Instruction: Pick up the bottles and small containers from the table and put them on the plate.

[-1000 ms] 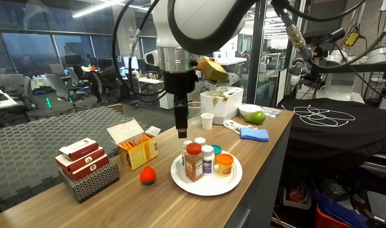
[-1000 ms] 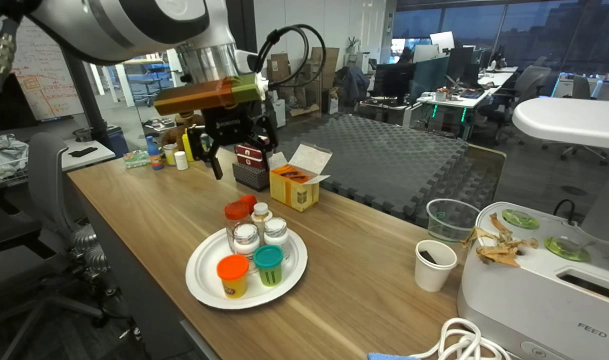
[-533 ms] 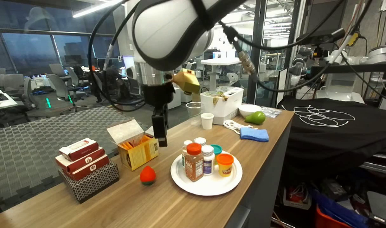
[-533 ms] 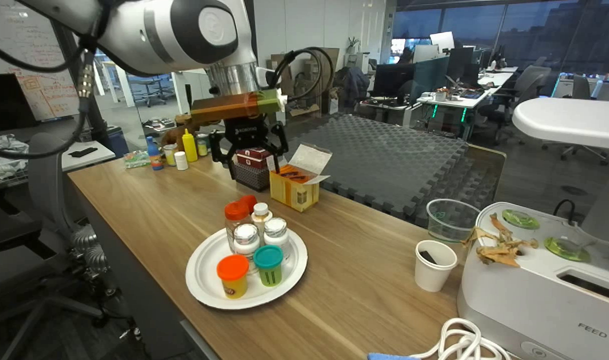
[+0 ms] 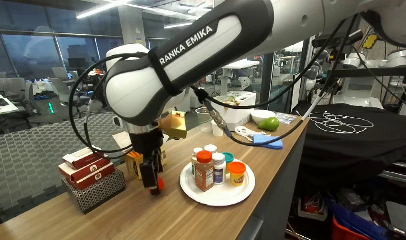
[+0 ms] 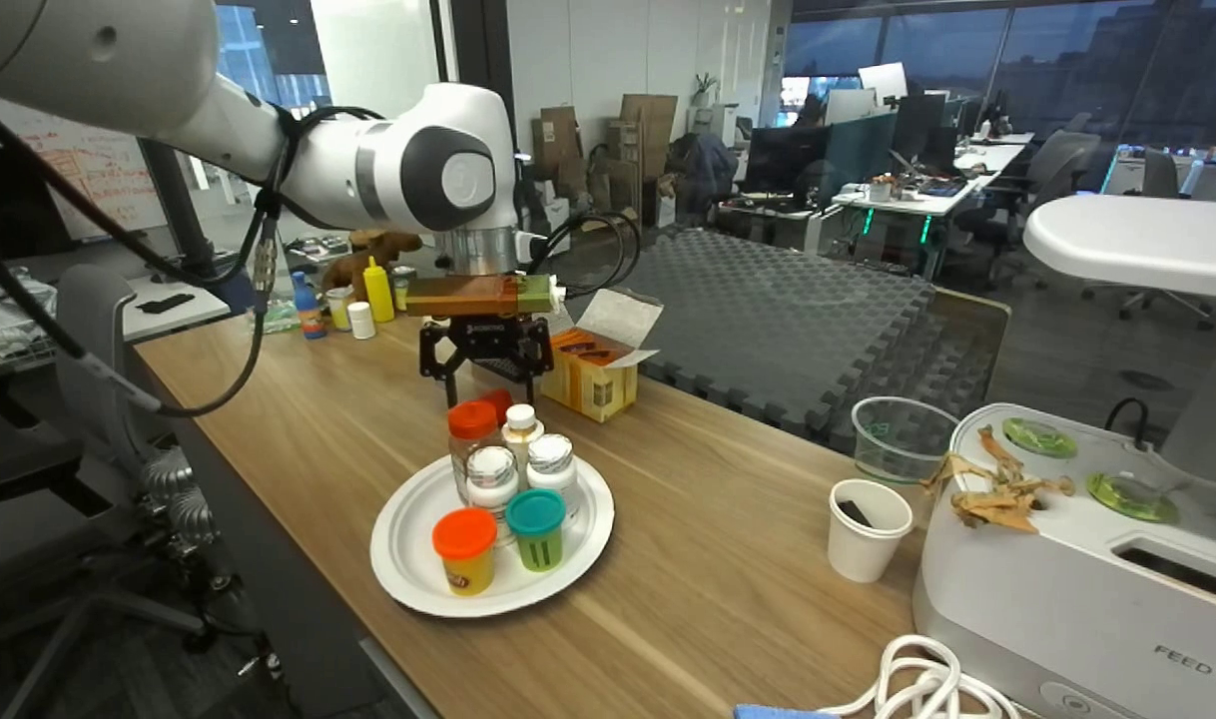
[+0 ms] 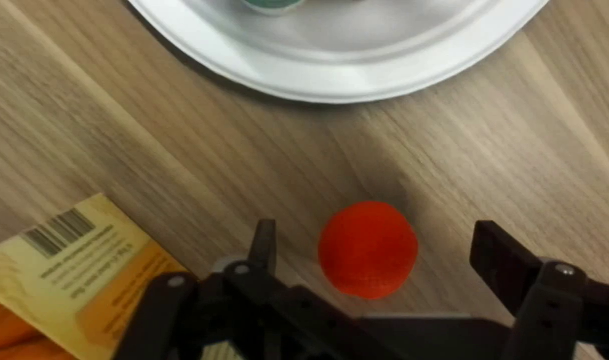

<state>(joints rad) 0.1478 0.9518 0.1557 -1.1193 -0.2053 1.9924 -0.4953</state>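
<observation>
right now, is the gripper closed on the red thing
No, the wrist view shows the gripper open, with table visible on either side of the red thing.

Office and robotics lab in 1, as I read it from my remote seat: white desks, monitors, grey office chairs, large windows; white robot hardware beyond a black cloth; the Franka arm I drive.
</observation>
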